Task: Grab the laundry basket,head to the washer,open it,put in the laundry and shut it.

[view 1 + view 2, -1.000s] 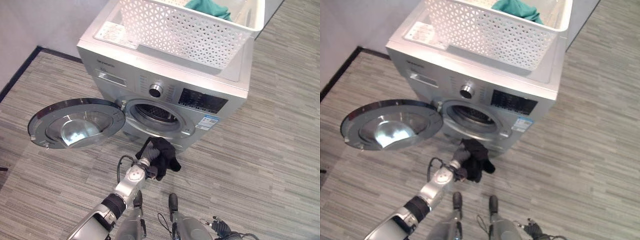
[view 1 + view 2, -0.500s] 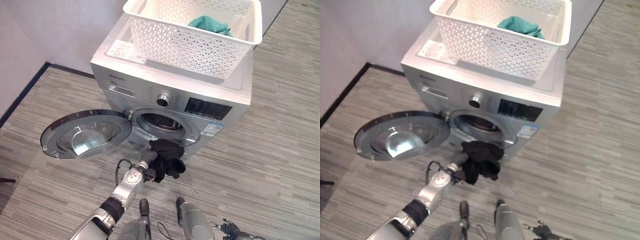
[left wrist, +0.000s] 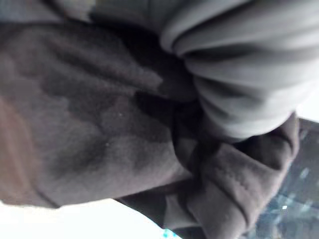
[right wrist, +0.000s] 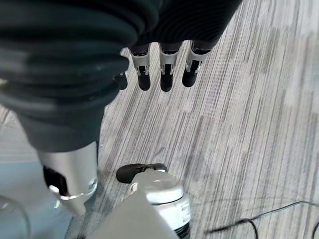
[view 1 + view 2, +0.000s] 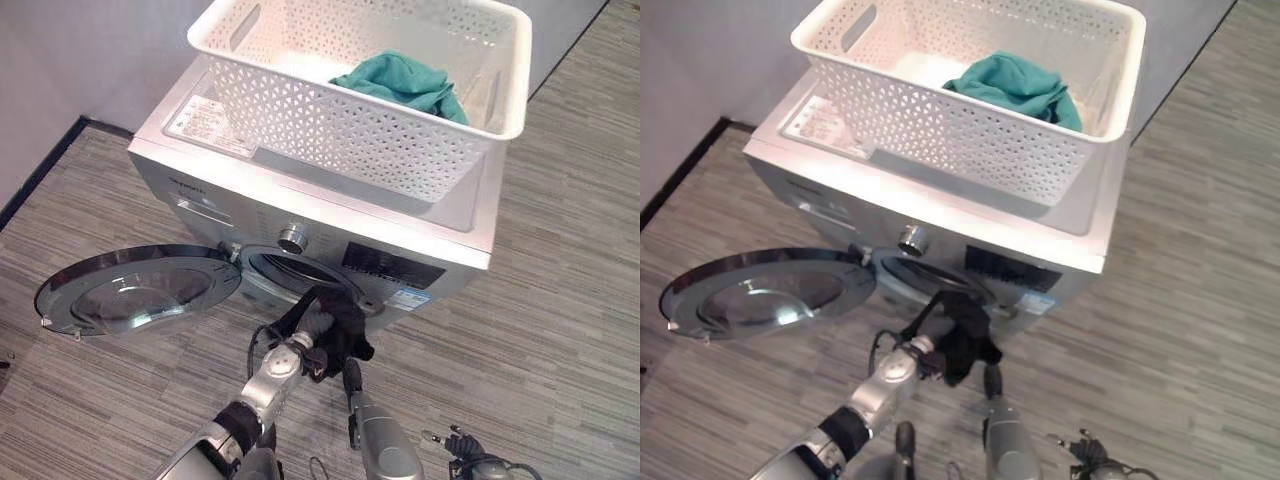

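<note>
The silver washer [image 5: 300,205] stands with its round door [image 5: 135,290] swung open to the left. My left hand [image 5: 303,344] is shut on a black garment [image 5: 338,322] at the lower rim of the drum opening [image 5: 285,272]. Up close, the left wrist view has the black garment [image 3: 99,134] bunched against my grey ribbed thumb. On top of the washer sits the white lattice laundry basket [image 5: 330,125] with a teal cloth [image 5: 405,83] inside. My right hand [image 4: 163,67] hangs over the floor with relaxed fingers, holding nothing.
A grey wall with a dark skirting [image 5: 45,165] runs behind and to the left of the washer. Grey striped flooring [image 5: 560,300] spreads out to the right and in front of the machine.
My left hand still holds the black garment near the drum's lower rim. The whole picture has shifted as the camera moved closer to the washer.
</note>
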Robot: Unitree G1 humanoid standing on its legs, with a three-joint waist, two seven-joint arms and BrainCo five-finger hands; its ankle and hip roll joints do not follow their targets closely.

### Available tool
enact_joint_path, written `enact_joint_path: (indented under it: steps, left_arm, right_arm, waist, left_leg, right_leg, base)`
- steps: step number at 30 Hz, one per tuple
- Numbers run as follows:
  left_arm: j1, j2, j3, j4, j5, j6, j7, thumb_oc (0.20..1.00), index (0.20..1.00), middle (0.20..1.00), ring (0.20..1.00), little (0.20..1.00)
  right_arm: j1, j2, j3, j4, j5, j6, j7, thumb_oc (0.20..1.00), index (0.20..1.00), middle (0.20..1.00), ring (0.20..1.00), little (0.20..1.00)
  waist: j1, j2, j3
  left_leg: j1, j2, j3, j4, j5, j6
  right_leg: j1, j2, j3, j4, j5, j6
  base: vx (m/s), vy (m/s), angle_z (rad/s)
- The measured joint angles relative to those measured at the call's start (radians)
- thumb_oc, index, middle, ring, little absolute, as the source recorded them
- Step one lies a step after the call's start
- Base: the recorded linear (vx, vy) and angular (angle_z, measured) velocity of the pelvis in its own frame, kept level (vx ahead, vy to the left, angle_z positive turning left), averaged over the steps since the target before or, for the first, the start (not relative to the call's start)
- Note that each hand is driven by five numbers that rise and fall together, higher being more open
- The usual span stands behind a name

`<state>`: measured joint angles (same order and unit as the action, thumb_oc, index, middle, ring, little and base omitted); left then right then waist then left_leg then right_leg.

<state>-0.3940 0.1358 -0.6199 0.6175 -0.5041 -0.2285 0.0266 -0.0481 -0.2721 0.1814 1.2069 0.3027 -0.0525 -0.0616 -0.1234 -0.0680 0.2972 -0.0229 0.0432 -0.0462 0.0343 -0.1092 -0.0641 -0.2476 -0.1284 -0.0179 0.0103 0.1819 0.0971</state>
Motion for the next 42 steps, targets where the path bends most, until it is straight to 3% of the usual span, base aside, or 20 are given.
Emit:
enact_joint_path:
  steps: [9, 16, 18, 28, 37, 42]
  left_arm:
    - [0.009, 0.05, 0.007, 0.0, -0.008, 0.0, 0.01, 0.2, 0.2, 0.2, 0.2, 0.2]
    - [-0.011, 0.05, 0.006, -0.001, -0.03, 0.0, 0.022, 0.2, 0.2, 0.2, 0.2, 0.2]
    - [-0.051, 0.046, 0.004, 0.003, -0.046, -0.001, 0.039, 0.2, 0.2, 0.2, 0.2, 0.2]
    - [-0.264, 0.03, 0.069, 0.025, -0.07, -0.028, 0.162, 0.2, 0.2, 0.2, 0.2, 0.2]
    - [-0.408, 0.014, 0.143, 0.043, -0.079, -0.059, 0.248, 0.2, 0.2, 0.2, 0.2, 0.2]
    - [-0.51, -0.066, 0.141, 0.246, -0.164, -0.066, 0.277, 0.2, 0.2, 0.2, 0.2, 0.2]
  right_arm:
    - [-0.005, 0.017, 0.016, -0.001, -0.003, -0.011, -0.003, 1.0, 1.0, 1.0, 1.0, 1.0]
    - [-0.058, 0.026, 0.046, -0.001, -0.003, -0.012, -0.008, 1.0, 1.0, 1.0, 1.0, 1.0]
    - [-0.095, 0.026, 0.068, -0.023, -0.001, -0.013, -0.025, 1.0, 1.0, 1.0, 1.0, 1.0]
    - [-0.171, 0.02, 0.168, -0.262, -0.003, -0.058, -0.077, 1.0, 1.0, 1.0, 1.0, 1.0]
    - [-0.18, 0.04, 0.176, -0.228, -0.003, -0.059, -0.089, 1.0, 1.0, 1.0, 1.0, 1.0]
    - [-0.185, 0.06, 0.219, -0.167, -0.002, -0.058, -0.09, 1.0, 1.0, 1.0, 1.0, 1.0]
  waist:
    - [0.002, -0.009, 0.012]
    - [0.002, -0.011, 0.079]
    - [0.0, -0.013, 0.103]
    - [-0.007, -0.07, 0.158]
    - [-0.064, -0.116, 0.157]
    - [-0.087, -0.152, 0.124]
  left_leg:
    - [-0.072, -0.022, -0.001, 0.016, -0.002, 0.005]
    - [-0.138, -0.036, -0.008, 0.054, -0.004, 0.007]
    - [-0.211, -0.048, -0.024, 0.098, -0.005, 0.008]
    - [-0.437, -0.05, -0.058, 0.25, -0.024, -0.005]
    - [-0.627, -0.051, -0.076, 0.432, -0.076, -0.002]
    - [-0.68, -0.051, -0.085, 0.485, -0.098, 0.004]
  right_leg:
    - [-0.054, -0.024, 0.003, -0.024, 0.013, 0.018]
    - [-0.1, -0.039, 0.003, -0.018, 0.022, 0.017]
    - [-0.148, -0.05, -0.003, 0.003, 0.027, 0.018]
    - [-0.301, -0.042, -0.023, 0.038, 0.048, 0.003]
    - [-0.425, -0.035, -0.02, 0.09, 0.053, 0.006]
    - [-0.457, -0.024, -0.017, 0.106, 0.042, 0.022]
  base:
    - [-0.03, -0.061, 0.03]
    - [-0.09, -0.023, 0.05]
    - [-0.13, -0.048, 0.23]
    - [-0.11, -0.065, 0.11]
    - [-0.05, -0.041, 0.03]
    - [0.03, -0.025, 0.01]
